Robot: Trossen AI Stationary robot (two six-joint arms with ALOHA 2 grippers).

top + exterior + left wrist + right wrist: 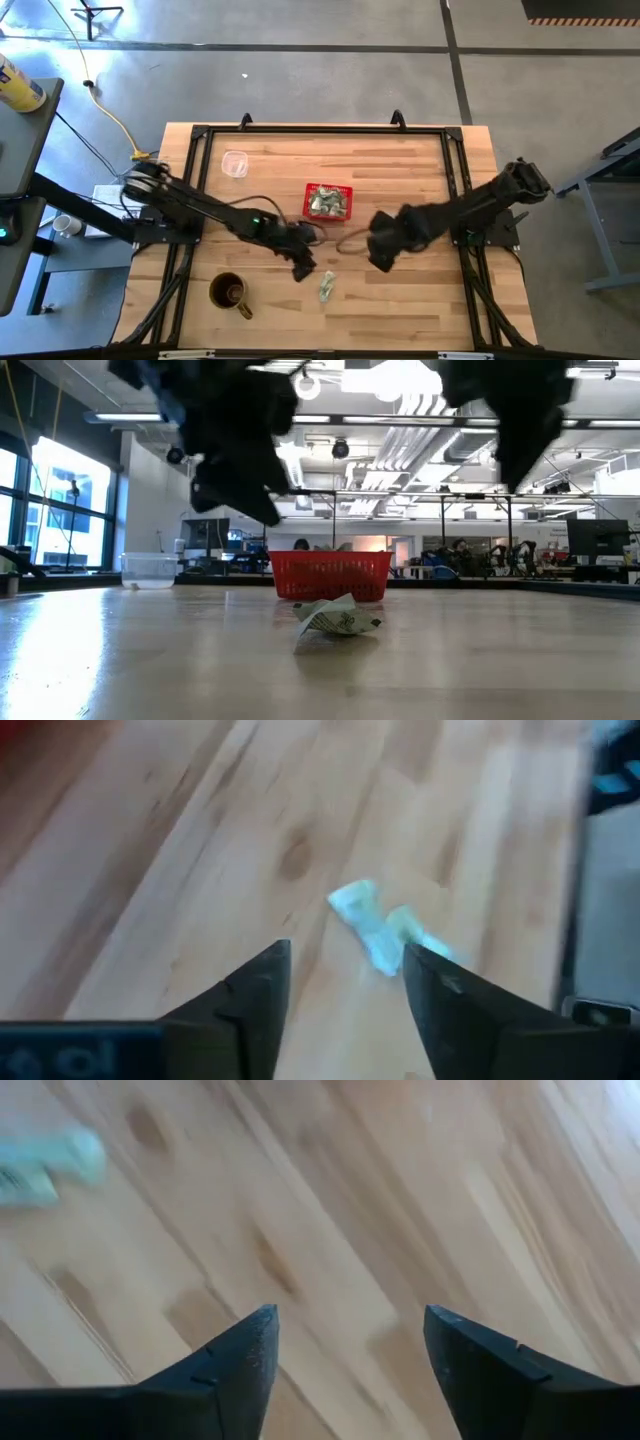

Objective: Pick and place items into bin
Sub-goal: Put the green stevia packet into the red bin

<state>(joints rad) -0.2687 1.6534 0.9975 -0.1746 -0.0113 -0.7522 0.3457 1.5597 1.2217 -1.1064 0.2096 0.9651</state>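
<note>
Dark fingers of both grippers stand apart over bare wood, holding nothing: left gripper just beside one loose packet, right gripper further off. Packets heaped in the red bin blur together, uncountable. One mug, one clear cup sit clear.

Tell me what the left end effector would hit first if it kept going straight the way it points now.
Most likely the loose packet on the table. The left end effector is open, and in its wrist view the packet lies just ahead between the fingers. Depth is unclear, so it may meet bare wood first.
</note>
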